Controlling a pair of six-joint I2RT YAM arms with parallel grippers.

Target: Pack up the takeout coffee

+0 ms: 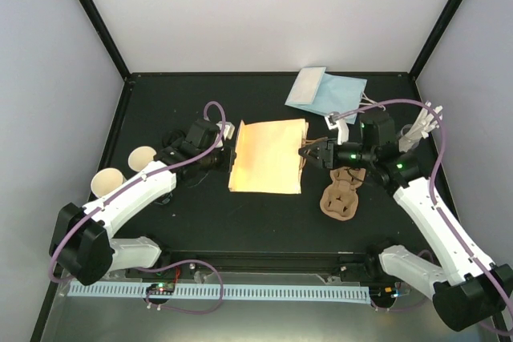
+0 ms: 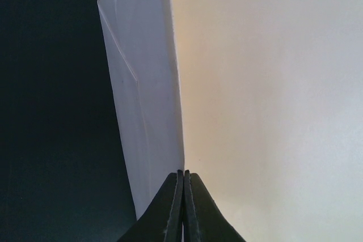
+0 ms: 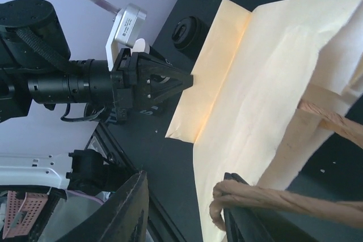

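From above, a tan paper bag lies flat in the middle of the tabletop, its mouth and handles turned toward the right edge. The left hand meets the middle of the bag's left edge. The right hand is at the mouth. A brown pulp cup carrier sits just beside the bag's near right corner, on the near side of the right hand. Pale blue and white packets lie close to the far edge, right of centre. Two round cream cups are near the left edge, beside the left arm.

The left wrist view shows the left hand's fingers pressed flat together. The bag's folded edge runs straight into their tips, so the hand is pinched on the paper.

In the right wrist view the right hand is spread wide. A twisted paper handle loops round one finger, and nothing is gripped between the two. Across the bag, the left hand's pointed fingers touch the bag's far-side edge. There is a round black lid-like shape on the tabletop. It is just beside that same edge, toward the far corner of the bag, and I cannot tell for certain what it is.
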